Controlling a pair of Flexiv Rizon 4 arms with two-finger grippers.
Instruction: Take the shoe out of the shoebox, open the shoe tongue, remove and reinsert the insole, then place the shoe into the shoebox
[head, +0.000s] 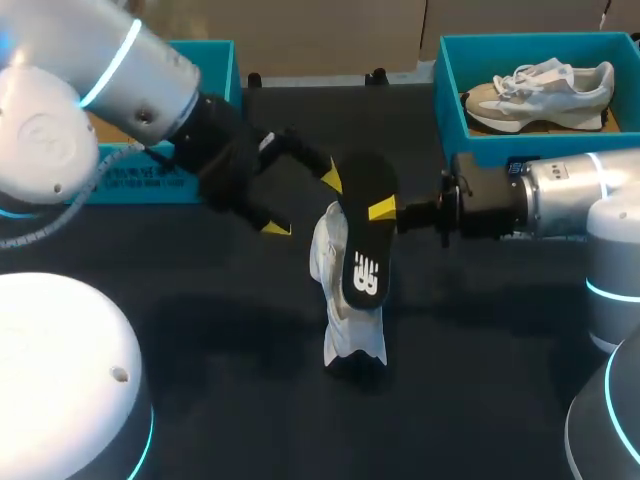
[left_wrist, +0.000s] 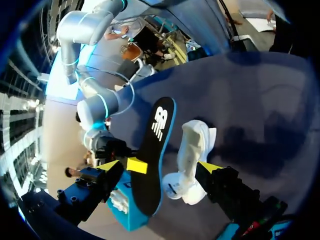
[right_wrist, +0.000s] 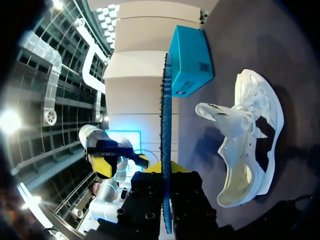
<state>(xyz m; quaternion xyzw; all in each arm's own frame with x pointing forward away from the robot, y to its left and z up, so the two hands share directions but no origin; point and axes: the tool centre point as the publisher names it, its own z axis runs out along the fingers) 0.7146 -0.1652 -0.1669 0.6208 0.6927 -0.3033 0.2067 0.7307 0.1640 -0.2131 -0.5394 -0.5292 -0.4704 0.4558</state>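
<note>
Nearest on the desk (head: 200, 400), the white shoe (head: 350, 330) seems to lie on its side, its tongue pulled out and the mouth open, and nothing holds it. If the insole is pushed into it as things stand, I judge the shoe would slide or roll away instead of taking it. Just above it hangs the black insole (head: 365, 255), pinched between the fingers of the right pincer (head: 383, 210) close to one end, so most of its length hangs free. It looks thin and bendy, so gripped that far off centre it could twist, slip out of the pinch, or buckle and fold at the toe when pressed in. Whether its lower end touches the shoe I cannot tell. The loose tongue might also fall back across the mouth and catch the insole's tip. The left pincer (head: 303, 204) is spread wide and holds nothing. In its own wrist view both insole and shoe lie between its fingers, so a careless close or a reach for the shoe could knock the insole or strike the other arm. Farther back, the right shoebox (head: 450, 110) already holds a beige shoe (head: 540, 88). The left shoebox (head: 218, 70) is partly hidden by the arm, so picking the wrong box later is a small risk.
</note>
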